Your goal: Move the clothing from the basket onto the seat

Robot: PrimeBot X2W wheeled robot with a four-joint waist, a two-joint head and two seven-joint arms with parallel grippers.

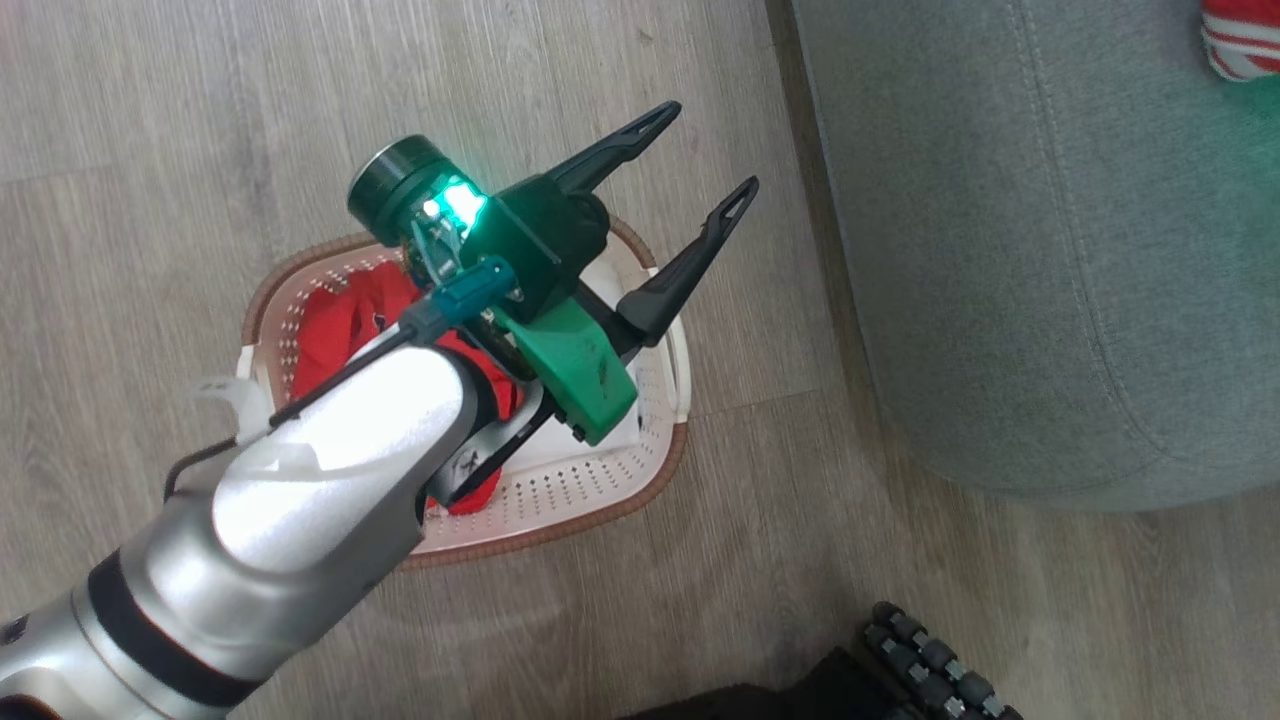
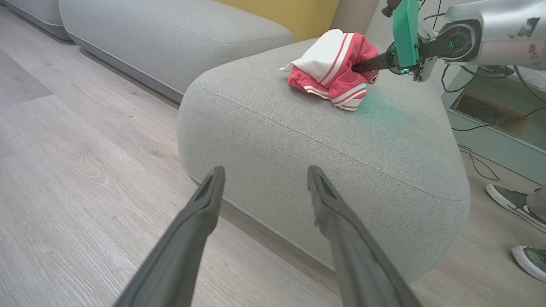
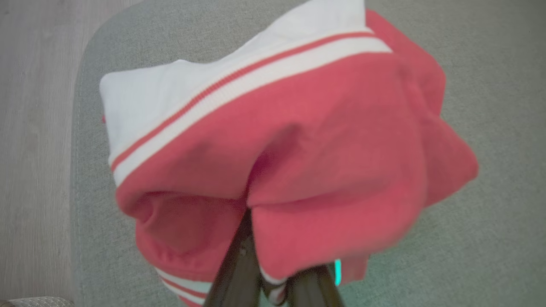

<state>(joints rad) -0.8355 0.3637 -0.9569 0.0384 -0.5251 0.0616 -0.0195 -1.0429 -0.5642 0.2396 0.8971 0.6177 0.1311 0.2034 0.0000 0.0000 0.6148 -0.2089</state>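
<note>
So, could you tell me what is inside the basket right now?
A red garment and a flat white layer lie in the basket. The left arm covers the middle, so anything beneath it cannot be seen.

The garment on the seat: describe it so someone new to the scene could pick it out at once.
Find the large grey-green seat. On top lies a bunched red garment, the right gripper in its folds. Unlike the red cloth in the basket, it shows a white panel and stripes.

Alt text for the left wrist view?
The right tool pinches a crumpled red-and-white garment resting on the grey seat. In the foreground the left tool is open above the wood floor; a person's shoes sit at right.
</note>
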